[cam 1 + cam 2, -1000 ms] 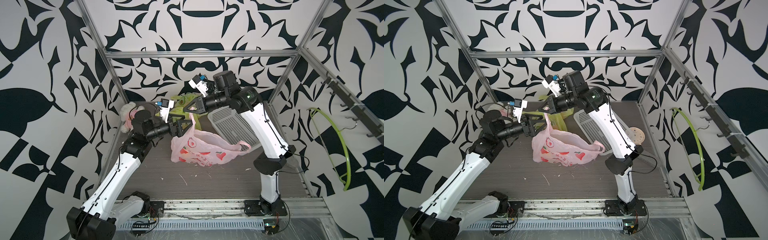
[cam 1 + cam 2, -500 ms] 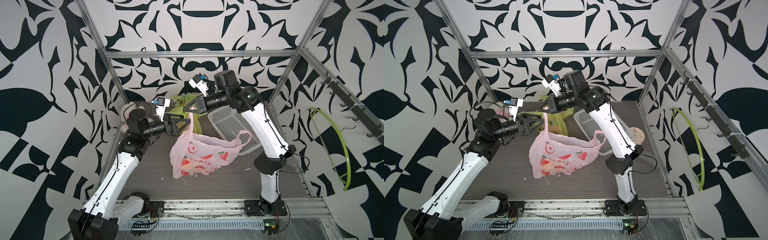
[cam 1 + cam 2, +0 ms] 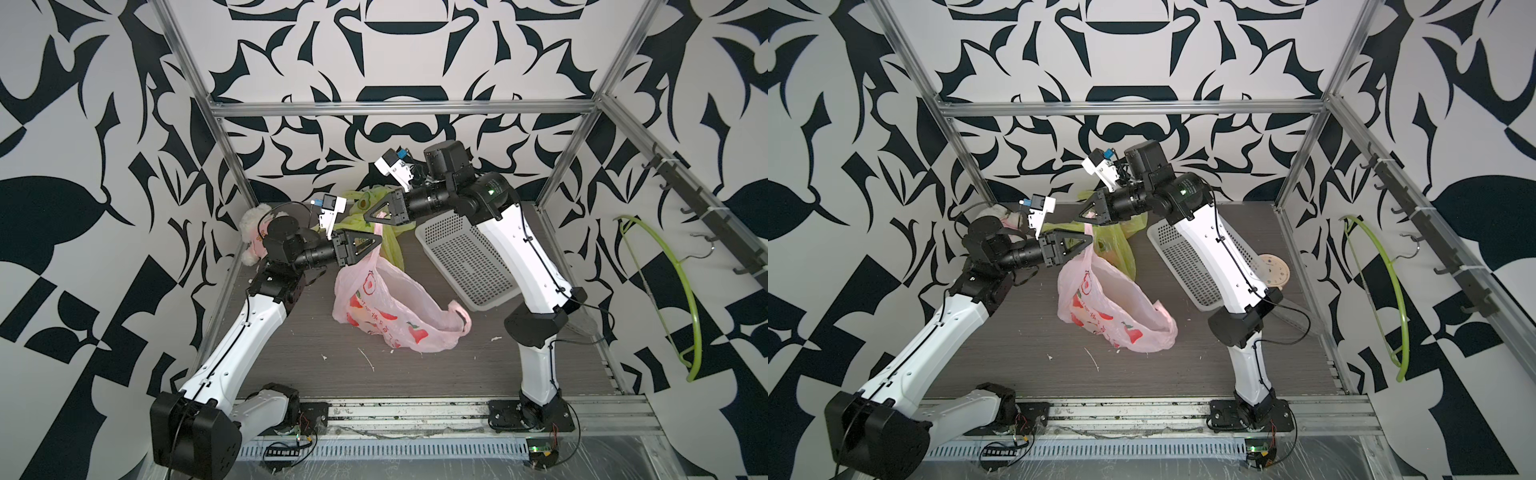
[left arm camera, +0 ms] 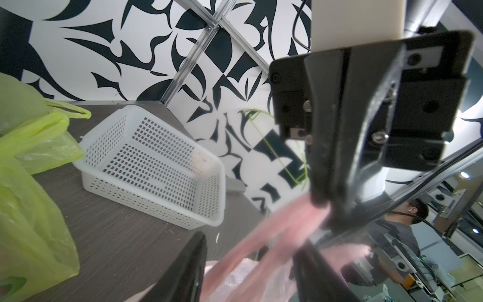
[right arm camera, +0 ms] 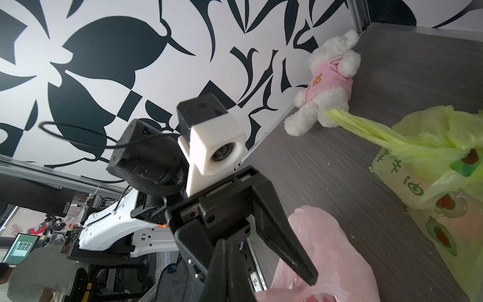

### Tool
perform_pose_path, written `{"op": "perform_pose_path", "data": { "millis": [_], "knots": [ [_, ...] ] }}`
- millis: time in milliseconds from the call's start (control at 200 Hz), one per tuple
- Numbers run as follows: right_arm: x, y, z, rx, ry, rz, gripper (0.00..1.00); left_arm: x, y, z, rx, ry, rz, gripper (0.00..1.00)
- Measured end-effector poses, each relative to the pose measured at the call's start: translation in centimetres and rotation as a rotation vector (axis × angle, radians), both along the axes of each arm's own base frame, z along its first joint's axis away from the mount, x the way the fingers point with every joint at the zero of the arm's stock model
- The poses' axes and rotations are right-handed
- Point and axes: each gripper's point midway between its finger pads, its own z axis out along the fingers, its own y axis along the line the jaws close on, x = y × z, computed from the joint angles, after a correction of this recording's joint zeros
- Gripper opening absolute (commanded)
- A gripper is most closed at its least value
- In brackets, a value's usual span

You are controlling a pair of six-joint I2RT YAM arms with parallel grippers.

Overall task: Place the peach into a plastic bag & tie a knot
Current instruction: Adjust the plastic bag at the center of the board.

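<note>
Your dark wood-grain desk (image 3: 415, 374) sits inside a frame with black-and-white patterned walls. On it, near the middle, the pink plastic bag (image 3: 390, 307) slumps with its printed body resting on the surface and its mouth sagging toward the right arm's base. One handle (image 4: 287, 224) is pulled up taut from the bag's far-left corner. Your right end effector (image 3: 368, 217) is pinched fully closed on the top of that handle, as the left wrist view shows (image 4: 324, 206). Your left end effector (image 3: 378, 241) sits just below it on the same strand. Its fingers (image 4: 188, 261) stand partly apart with the pink strand running between them, not clamped. The bag's body hangs below and in front of both tips. Its other handle (image 3: 461, 320) stands up loose at the bag's right end. Just behind is a green plastic bag (image 3: 1117, 249), with a white mesh basket (image 3: 461, 257) to its right. A plush toy (image 5: 329, 78) sits in the far left corner.
</note>
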Motion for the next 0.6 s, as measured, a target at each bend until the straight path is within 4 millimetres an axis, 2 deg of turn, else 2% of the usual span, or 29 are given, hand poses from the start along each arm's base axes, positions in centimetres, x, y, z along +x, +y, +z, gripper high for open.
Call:
{"op": "perform_pose_path", "data": {
  "millis": [65, 190, 240, 305, 360, 450, 600],
  "knots": [
    [0.1, 0.0, -0.3, -0.007, 0.006, -0.004, 0.0, -0.1, 0.0, -0.2, -0.002, 0.008, -0.001, 0.44],
    [0.3, 0.1, -0.8, -0.015, 0.017, -0.009, 0.0, -0.3, 0.0, -0.6, -0.002, 0.013, -0.004, 0.46],
    [0.4, 0.1, -0.8, -0.015, 0.019, -0.01, 0.0, -0.3, -0.1, -0.6, -0.003, 0.012, -0.005, 0.52],
    [0.4, 0.1, -0.7, -0.012, 0.019, -0.01, 0.0, -0.4, -0.2, -0.5, -0.005, 0.009, -0.006, 0.72],
    [0.4, 0.1, -0.6, -0.007, 0.024, -0.008, 0.0, -0.3, -0.2, -0.6, 0.002, -0.002, 0.0, 0.79],
    [0.2, 0.1, -0.5, 0.0, 0.033, 0.001, 0.0, 0.1, -0.1, -1.0, 0.019, 0.0, 0.023, 0.84],
    [-0.2, 0.1, -0.3, 0.012, 0.046, 0.023, 0.0, 0.6, 0.1, -1.8, 0.072, -0.007, 0.058, 0.84]
  ]
}}
